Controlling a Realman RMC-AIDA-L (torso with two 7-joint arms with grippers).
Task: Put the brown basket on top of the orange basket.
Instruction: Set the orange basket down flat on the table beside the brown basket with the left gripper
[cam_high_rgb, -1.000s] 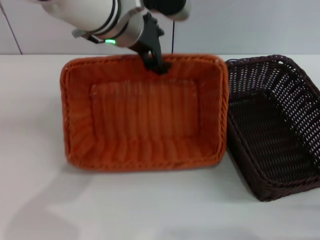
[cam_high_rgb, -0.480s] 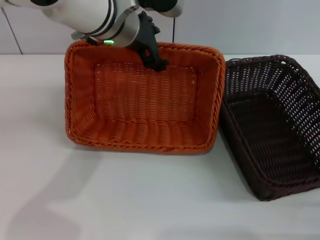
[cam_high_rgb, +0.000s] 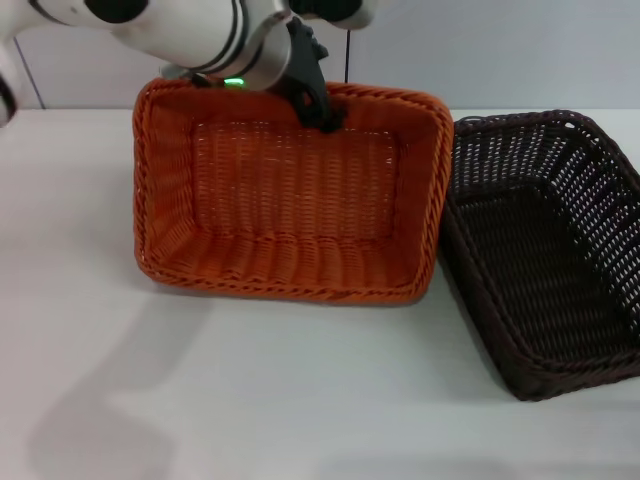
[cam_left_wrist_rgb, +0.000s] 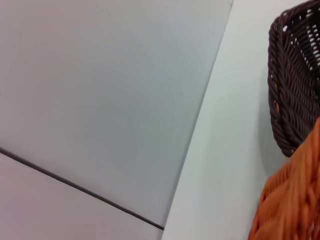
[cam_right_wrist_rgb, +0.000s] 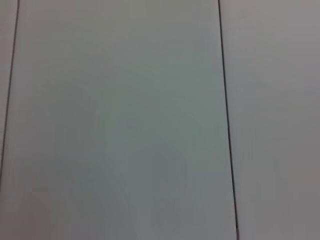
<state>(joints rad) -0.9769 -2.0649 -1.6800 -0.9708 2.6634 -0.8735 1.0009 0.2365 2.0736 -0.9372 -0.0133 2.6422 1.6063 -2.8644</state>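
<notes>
The orange basket (cam_high_rgb: 290, 200) rests on the white table (cam_high_rgb: 300, 400). My left gripper (cam_high_rgb: 318, 108) is open at the basket's far rim near its middle. The brown basket (cam_high_rgb: 545, 250) sits on the table to the right, touching the orange basket's right side. The left wrist view shows part of the brown basket (cam_left_wrist_rgb: 295, 85) and a corner of the orange basket (cam_left_wrist_rgb: 292, 205). My right gripper is out of view; its wrist view shows only wall.
A pale panelled wall (cam_high_rgb: 500, 50) stands behind the table. Bare table surface lies in front of both baskets and to the left of the orange one.
My left gripper has shifted slightly right. The brown basket has not moved.
</notes>
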